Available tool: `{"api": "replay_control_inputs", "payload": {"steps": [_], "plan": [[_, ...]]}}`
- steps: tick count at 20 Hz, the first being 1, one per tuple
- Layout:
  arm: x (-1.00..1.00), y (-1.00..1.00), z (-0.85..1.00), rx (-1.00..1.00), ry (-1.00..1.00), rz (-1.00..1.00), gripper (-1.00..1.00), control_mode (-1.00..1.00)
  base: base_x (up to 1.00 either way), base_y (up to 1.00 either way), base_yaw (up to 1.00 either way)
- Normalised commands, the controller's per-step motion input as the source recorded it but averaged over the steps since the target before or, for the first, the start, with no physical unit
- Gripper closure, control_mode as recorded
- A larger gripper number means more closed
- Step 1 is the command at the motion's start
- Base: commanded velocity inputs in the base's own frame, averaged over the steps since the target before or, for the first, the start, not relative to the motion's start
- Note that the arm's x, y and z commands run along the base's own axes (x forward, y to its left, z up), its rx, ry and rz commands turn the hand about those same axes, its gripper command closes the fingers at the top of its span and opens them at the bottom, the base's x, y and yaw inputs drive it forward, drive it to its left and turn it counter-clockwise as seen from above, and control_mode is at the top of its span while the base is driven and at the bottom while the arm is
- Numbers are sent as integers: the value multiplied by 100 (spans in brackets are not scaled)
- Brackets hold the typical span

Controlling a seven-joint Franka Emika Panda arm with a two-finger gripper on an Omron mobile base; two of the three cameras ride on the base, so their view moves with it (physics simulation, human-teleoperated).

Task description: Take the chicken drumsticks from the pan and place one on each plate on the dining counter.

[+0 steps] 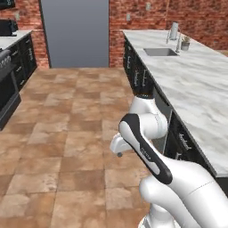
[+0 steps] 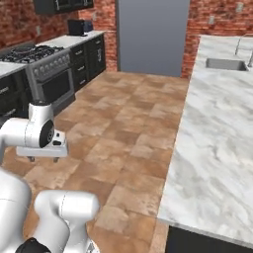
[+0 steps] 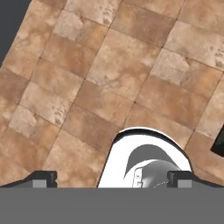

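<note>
Our gripper [image 3: 112, 178], jaws spread wide and holding nothing, hangs low at the bottom of the hand view over brown floor tiles [image 3: 109, 74]. We see none of the drumsticks; a marble counter [image 1: 196, 84] with a sink [image 1: 160, 51] fills the right of the left base view.

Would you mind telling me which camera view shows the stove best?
The right base view: the stove stands at upper left, with its burner grates on top and its oven front in plain sight. The left base view catches just a dark edge of it at the left border.
</note>
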Motion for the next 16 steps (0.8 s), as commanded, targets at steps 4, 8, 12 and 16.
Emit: {"api": "replay_control_inputs", "payload": {"steps": [4, 8, 12, 16], "plan": [[0, 0, 0, 0, 0, 0, -100, 100, 93, 62, -35], [0, 0, 0, 0, 0, 0, -100, 100, 93, 72, -20], [0, 0, 0, 0, 0, 0, -100, 100, 99, 76, -3], [0, 0, 0, 0, 0, 0, -100, 100, 100, 69, 0]]}}
